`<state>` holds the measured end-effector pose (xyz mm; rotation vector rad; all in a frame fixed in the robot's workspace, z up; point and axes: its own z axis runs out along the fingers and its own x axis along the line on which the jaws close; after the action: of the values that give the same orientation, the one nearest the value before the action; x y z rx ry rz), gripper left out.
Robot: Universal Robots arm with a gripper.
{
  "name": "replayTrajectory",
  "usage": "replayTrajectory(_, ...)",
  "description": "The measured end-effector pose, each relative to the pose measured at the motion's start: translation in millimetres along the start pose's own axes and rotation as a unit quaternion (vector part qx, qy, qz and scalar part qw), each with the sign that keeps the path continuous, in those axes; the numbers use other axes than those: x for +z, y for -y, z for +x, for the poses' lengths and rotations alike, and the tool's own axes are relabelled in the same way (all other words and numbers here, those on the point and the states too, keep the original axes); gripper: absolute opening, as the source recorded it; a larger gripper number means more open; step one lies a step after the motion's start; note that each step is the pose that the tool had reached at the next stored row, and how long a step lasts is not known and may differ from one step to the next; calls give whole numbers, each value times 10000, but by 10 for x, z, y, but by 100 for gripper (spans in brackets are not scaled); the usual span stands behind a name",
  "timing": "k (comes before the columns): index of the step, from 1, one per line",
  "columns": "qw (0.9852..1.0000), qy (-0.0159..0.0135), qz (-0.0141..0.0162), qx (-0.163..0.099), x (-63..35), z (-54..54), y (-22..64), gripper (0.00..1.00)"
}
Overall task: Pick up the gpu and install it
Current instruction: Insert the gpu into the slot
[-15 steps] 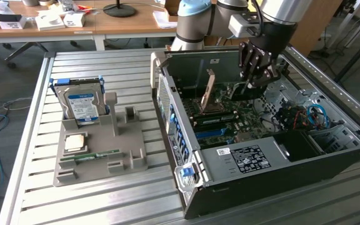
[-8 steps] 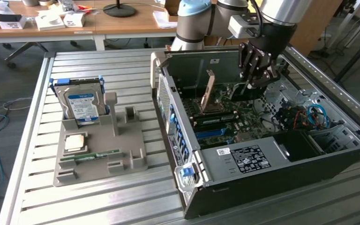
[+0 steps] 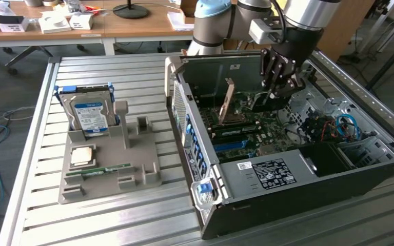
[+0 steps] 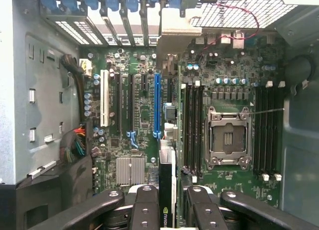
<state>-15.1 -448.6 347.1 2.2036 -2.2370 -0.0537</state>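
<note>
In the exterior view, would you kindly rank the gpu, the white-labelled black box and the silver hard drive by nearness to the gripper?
1. Thin dark gpu card, held in the gripper.
2. White-labelled black box, inside the case.
3. Silver hard drive, on the grey holder, exterior view's left.

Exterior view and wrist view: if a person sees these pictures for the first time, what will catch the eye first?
First the open computer case lying on the slatted metal table, with the gripper down inside it. In the wrist view the gpu stands edge-on between the gripper's fingers, near the long blue slot. On the exterior view's left, a grey holder carries a hard drive.
</note>
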Motion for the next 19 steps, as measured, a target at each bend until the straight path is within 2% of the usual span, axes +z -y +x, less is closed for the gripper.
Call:
replayTrajectory(11,10000,-1,0,0,11,0,0,26)
replayTrajectory(19,10000,0,0,0,72,2,1,26)
